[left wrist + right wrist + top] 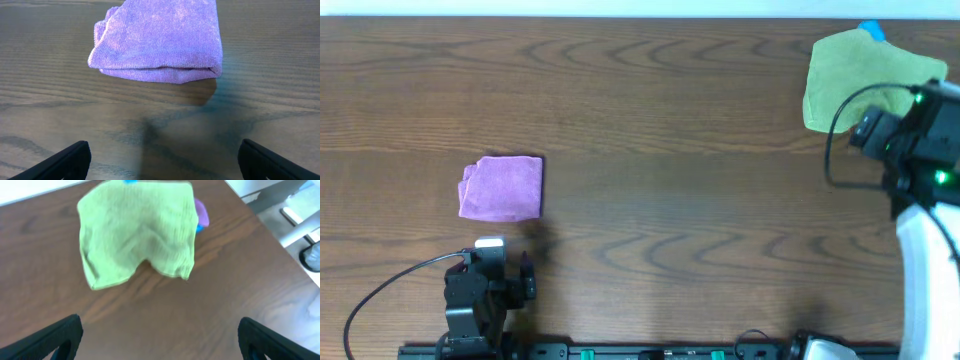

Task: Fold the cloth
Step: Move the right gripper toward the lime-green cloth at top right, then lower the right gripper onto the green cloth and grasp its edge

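Note:
The lime-green cloth (855, 75) lies loosely spread at the far right corner of the wooden table. It fills the upper part of the right wrist view (137, 235). My right gripper (160, 337) is open and empty, just short of the cloth's near edge; from overhead the right arm (910, 140) partly covers the cloth's right side. My left gripper (162, 160) is open and empty near the front left, apart from everything.
A folded purple cloth (502, 187) lies left of centre, also in the left wrist view (160, 42). Bits of blue cloth (872, 31) and purple cloth (201, 211) stick out from under the green cloth. The table's right edge (272, 235) is close.

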Controlling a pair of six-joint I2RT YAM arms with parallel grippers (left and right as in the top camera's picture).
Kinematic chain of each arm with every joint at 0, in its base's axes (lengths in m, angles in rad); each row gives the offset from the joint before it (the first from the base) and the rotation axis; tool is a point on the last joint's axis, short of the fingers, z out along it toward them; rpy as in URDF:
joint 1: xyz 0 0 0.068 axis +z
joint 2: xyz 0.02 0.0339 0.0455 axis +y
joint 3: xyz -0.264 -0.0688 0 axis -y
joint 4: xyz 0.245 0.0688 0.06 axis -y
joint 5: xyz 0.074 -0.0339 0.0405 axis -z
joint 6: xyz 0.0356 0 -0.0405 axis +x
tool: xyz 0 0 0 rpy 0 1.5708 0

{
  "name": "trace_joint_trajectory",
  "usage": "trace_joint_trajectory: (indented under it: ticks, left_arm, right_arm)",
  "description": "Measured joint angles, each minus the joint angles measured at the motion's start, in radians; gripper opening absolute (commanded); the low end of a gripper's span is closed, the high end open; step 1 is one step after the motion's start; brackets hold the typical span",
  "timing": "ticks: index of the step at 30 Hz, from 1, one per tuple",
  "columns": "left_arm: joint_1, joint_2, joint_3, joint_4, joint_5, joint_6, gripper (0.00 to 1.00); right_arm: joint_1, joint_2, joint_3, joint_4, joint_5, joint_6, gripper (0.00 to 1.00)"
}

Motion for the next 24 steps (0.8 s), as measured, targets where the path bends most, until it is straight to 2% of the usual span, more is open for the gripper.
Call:
trace_joint_trajectory:
  ticks: [6,17,24]
  left_arm:
    - [0.000,0.000,0.000,0.000,0.000,0.000,0.96]
    - [0.000,0.000,0.000,0.000,0.000,0.000,0.95]
    - [0.000,0.000,0.000,0.000,0.000,0.000,0.95]
  right_arm:
    - [-0.024,0.150,0.083,0.116,0.001,0.002,0.99]
    - [-0.024,0.176,0.083,0.136,-0.029,0.002,0.99]
    - [-0.029,0.201,0.089,0.229,-0.041,0.019,0.99]
